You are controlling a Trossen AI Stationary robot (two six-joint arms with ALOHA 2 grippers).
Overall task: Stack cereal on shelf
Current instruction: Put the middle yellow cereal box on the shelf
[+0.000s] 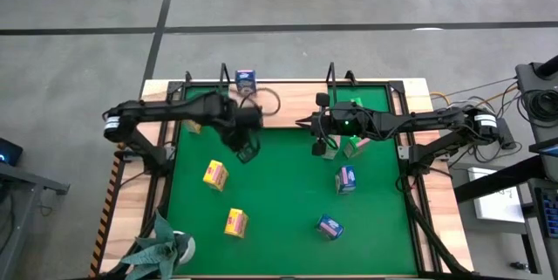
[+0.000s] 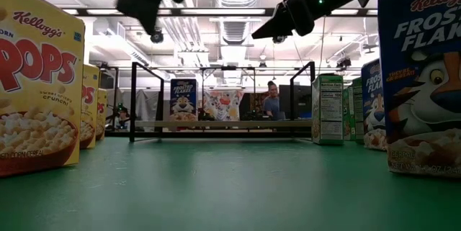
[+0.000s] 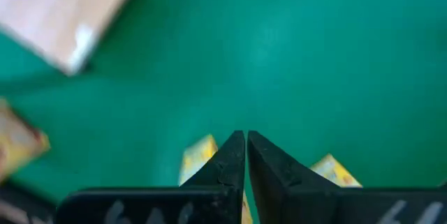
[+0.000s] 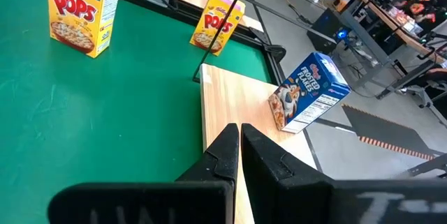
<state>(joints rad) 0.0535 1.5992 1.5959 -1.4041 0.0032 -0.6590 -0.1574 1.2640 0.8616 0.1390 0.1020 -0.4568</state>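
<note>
The left pincer (image 1: 247, 151) hangs above the green mat (image 1: 288, 193) near its back-left part, fingers pressed together and holding nothing; its own wrist view shows the two dark tips meeting over bare green, with the corners of two yellow boxes just behind them. The right pincer (image 1: 301, 124) is likewise closed and empty, raised over the back middle of the mat and pointing toward the left arm.

The shelf (image 4: 234, 109), a light wooden board with thin black wire uprights, lies along the back edge of the mat. One blue Frosted Flakes box (image 4: 307, 91) stands on it; from above that box (image 1: 246, 78) sits toward the board's left half. The low view shows the same box upright between the black uprights, which the overhead view hardly reveals.

On the mat, three yellow Corn Pops boxes (image 1: 215, 174) and (image 1: 235, 222) lie left of centre, well apart from two blue boxes (image 1: 346, 179) and (image 1: 330, 227) on the right. Green boxes (image 1: 354, 146) sit beneath the right arm; how many is hard to tell from above, though the low view shows at least two standing side by side. The right wrist view catches two Corn Pops boxes (image 4: 78, 11) upright near the shelf's end.

A toy plant (image 1: 161, 249) rests on the tabletop's front-left corner. A person (image 2: 271, 101) is in the room beyond.
</note>
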